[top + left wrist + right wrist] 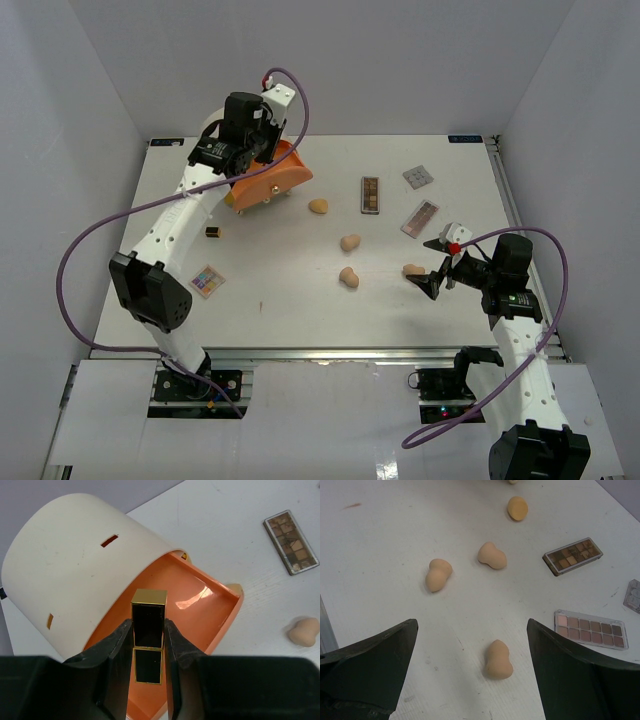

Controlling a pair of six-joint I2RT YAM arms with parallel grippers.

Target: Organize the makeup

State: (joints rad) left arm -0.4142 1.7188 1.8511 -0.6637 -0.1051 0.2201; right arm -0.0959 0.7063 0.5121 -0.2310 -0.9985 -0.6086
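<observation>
My left gripper (148, 647) is shut on a black lipstick tube with gold trim (148, 625), held above the open orange drawer (205, 605) of the cream round unit (70, 565). From above, the left gripper (262, 160) hangs over that drawer (275, 182). My right gripper (471, 627) is open, well above the table, with a tan sponge (498, 660) lying between its fingers, untouched. Three more sponges (318, 206), (350, 242), (348, 278) lie mid-table. A brown palette (370, 195), a pink palette (420, 218) and a grey palette (418, 176) lie at the back right.
A small dark compact (213, 232) and a colourful palette (207, 281) lie on the left beside my left arm. White walls close in the table (300, 310) on three sides. The right gripper (432, 265) is near the right edge.
</observation>
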